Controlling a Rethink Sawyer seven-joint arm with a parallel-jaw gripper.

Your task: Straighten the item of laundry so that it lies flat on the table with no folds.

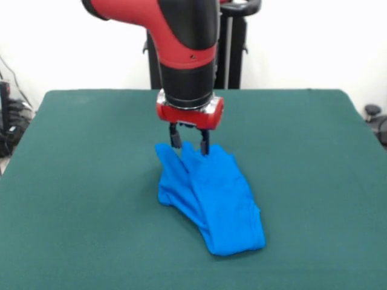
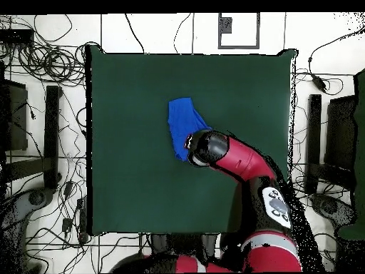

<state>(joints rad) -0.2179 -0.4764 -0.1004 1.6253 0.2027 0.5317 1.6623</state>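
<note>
In the front view we are looking at the gripper point(image 1: 189, 142) hanging over the far end of the item of laundry point(image 1: 211, 196), its two dark fingers point(image 1: 175, 138) parted fully and their tips reaching the cloth's far edge. A peak of blue fabric is rising between them, but they are open and not gripping it. The shirt is lying bunched into a long ridge near the middle of the table point(image 1: 72, 181), running from the gripper toward the near right, with deep folds along its length.

In the overhead view the arm is covering the end of the item of laundry point(image 2: 183, 123) nearest the robot's base, and the gripper itself is hidden beneath the wrist. The cloth is showing as a small crumpled strip near the centre of the table point(image 2: 128, 178).

We are expecting the fabric to be light, soft and limp: it should drape and drag easily, but slip from a shallow pinch. We are favouring a hold on an outer edge or corner, a single layer rather than the bundle.
</note>
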